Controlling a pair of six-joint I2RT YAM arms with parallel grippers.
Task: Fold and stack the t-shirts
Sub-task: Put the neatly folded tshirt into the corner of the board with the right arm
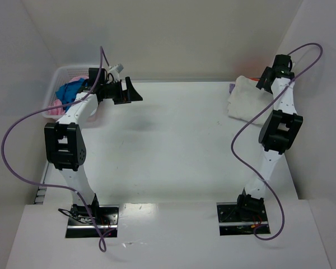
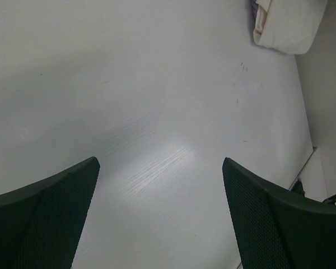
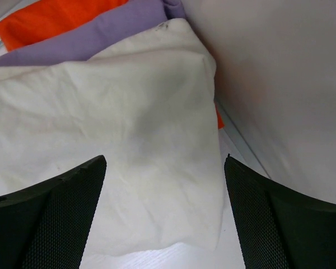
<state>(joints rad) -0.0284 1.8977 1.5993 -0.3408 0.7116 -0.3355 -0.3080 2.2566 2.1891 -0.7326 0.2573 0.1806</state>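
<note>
A folded cream-white t-shirt [image 3: 129,140] lies on top of a stack at the table's far right [image 1: 245,101], over a lavender-purple t-shirt [image 3: 101,33] and an orange t-shirt [image 3: 50,19]. My right gripper [image 3: 165,168] hovers just above the cream one, open, with nothing between its fingers [image 1: 264,83]. A blue t-shirt [image 1: 67,89] and a pink t-shirt [image 1: 56,106] sit crumpled in the white basket [image 1: 59,75] at the far left. My left gripper [image 1: 129,92] stands open and empty over bare table beside the basket [image 2: 161,165]. The left wrist view catches the cream shirt [image 2: 288,25] in its corner.
White walls close in the table at the back and at both sides; the right wall [image 3: 280,84] runs right beside the stack. Purple cables [image 1: 22,123] loop off both arms. The table's right edge [image 2: 311,151] shows in the left wrist view.
</note>
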